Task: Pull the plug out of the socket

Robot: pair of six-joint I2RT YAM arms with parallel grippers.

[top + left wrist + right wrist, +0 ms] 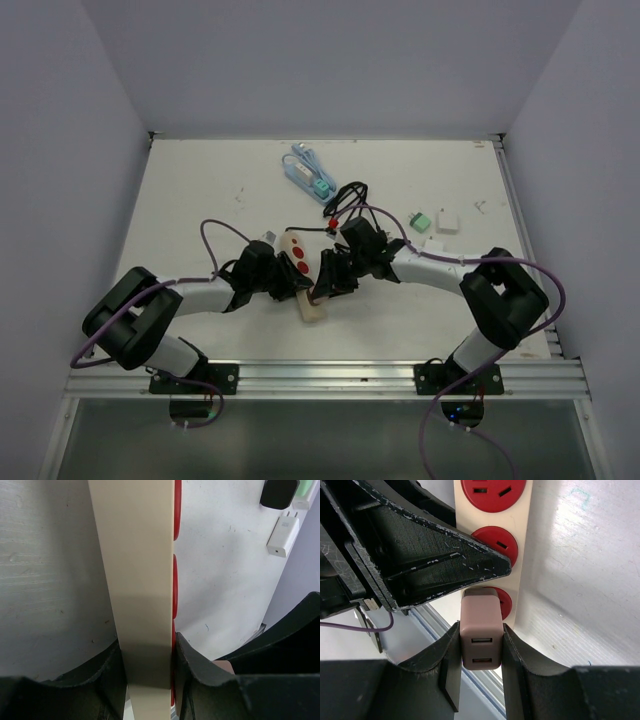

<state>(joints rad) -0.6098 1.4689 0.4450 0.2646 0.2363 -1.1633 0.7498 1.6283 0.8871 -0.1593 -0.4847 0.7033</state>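
Clamped in my right gripper (480, 652), the pinkish plug (480, 625) sits in the end red socket (506, 602) of the power strip (137, 555), whose sides my left gripper (147, 660) pinches, so I judge only the pull remains.

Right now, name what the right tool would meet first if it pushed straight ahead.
The right tool, shut on the USB charger plug, points at the power strip; it would likely meet the red socket face behind the plug first, depth unclear.
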